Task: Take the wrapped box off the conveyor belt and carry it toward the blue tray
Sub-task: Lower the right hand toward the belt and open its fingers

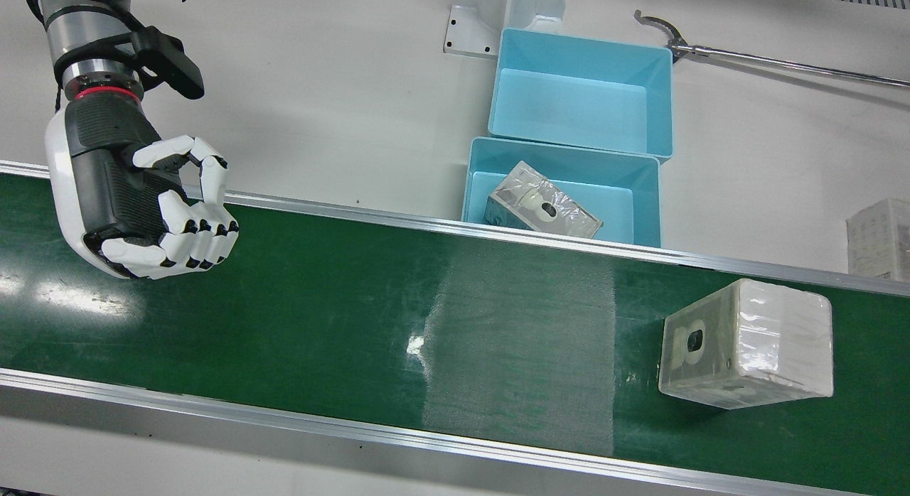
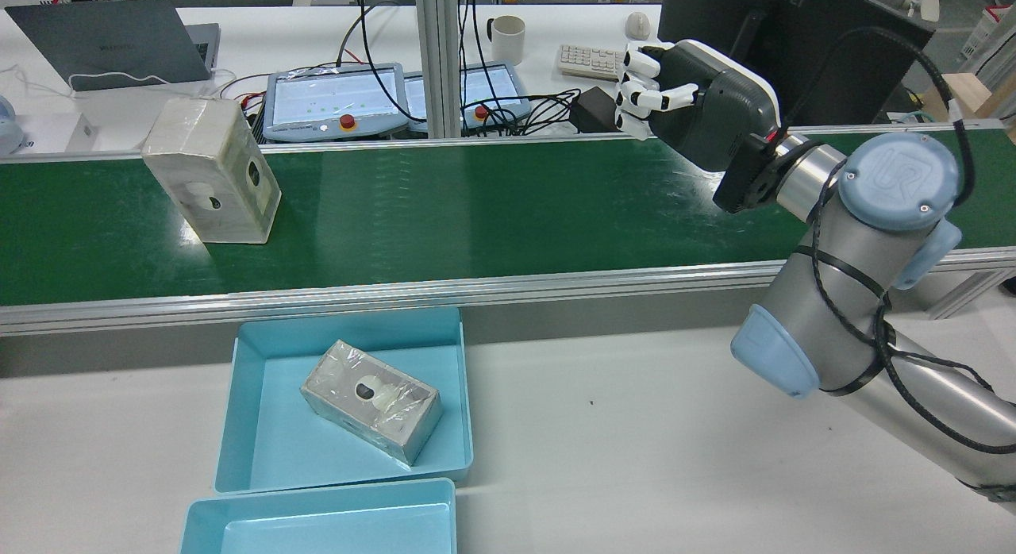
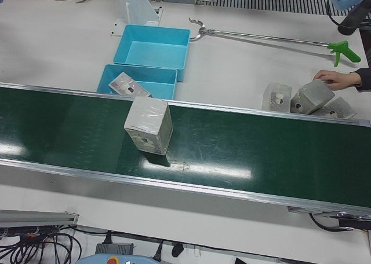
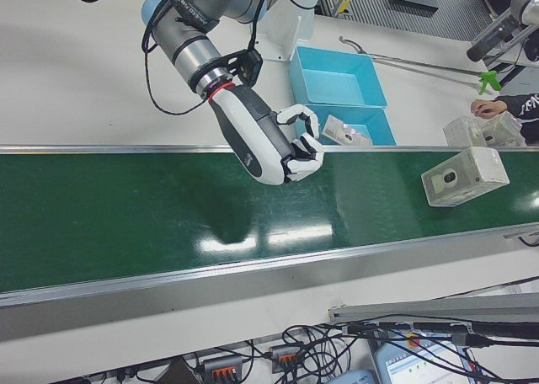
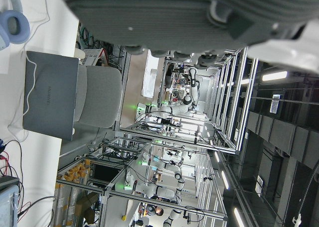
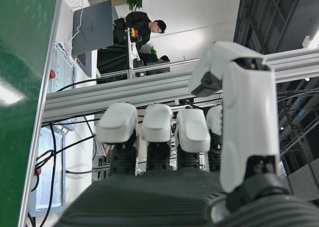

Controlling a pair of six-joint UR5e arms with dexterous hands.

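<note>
A wrapped box (image 1: 746, 343) stands on the green conveyor belt (image 1: 455, 318); it also shows in the rear view (image 2: 210, 173), the left-front view (image 3: 149, 125) and the right-front view (image 4: 465, 176). My right hand (image 1: 142, 205) hovers over the belt's other end, far from the box, with its fingers curled against the thumb and nothing in it; it also shows in the rear view (image 2: 683, 94) and the right-front view (image 4: 274, 144). Of my left hand only a dark palm edge (image 5: 174, 13) shows, in its own view. A blue tray (image 1: 473, 176) beside the belt holds another wrapped box (image 1: 544, 201).
A second blue tray (image 1: 583, 91) sits behind the first. A long grabber tool (image 1: 782, 64) lies on the table. More wrapped boxes (image 3: 277, 97) lie by a person's hand (image 3: 330, 79) at the table's edge. Laptops and control pendants (image 2: 333, 98) stand beyond the belt.
</note>
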